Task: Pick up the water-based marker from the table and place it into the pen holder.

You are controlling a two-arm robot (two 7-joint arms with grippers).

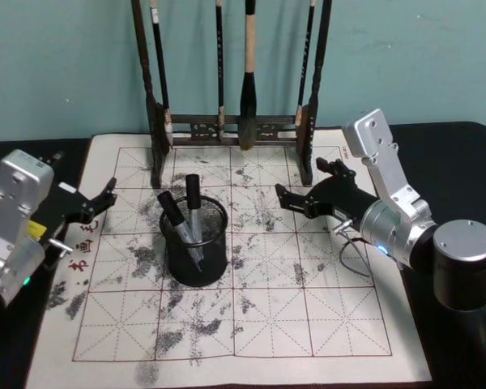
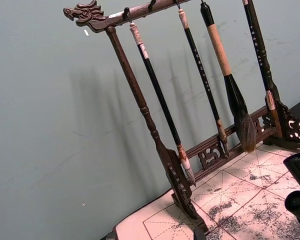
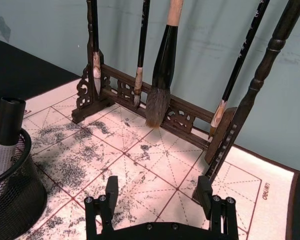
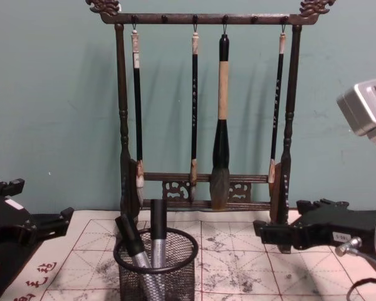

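Nearest to me, the cream mat (image 1: pixel 251 324) with its red grid and grey ink smudges covers the dark table (image 1: pixel 462 134), and I can find no marker lying loose on it. Just past that bare stretch stands the pen holder (image 1: pixel 196 247), the black mesh cup, upright on the mat left of centre. Two markers (image 1: pixel 193 207) with black caps and grey barrels lean inside it, caps poking above the rim, tilted against each other; from the chest camera both sit well down within the mesh. I judge the placing is already done and the water-based marker is one of those two, though I cannot say which.

My right gripper (image 1: pixel 302 185) hangs over the mat to the right of the cup, apart from it, with its fingers spread wide and nothing between them. Its wrist camera shows the two fingertips open over bare mat, the holder off to one side. That reads to me as a hand that has let go and is clear of the cup.

My left gripper (image 1: pixel 105 197) sits at the mat's left edge, fingers parted and empty, near the cup but not touching it; I take it as parked.

Farthest off, the tall wooden brush rack (image 1: pixel 231 126) stands at the mat's back edge with brushes hanging before the teal wall.
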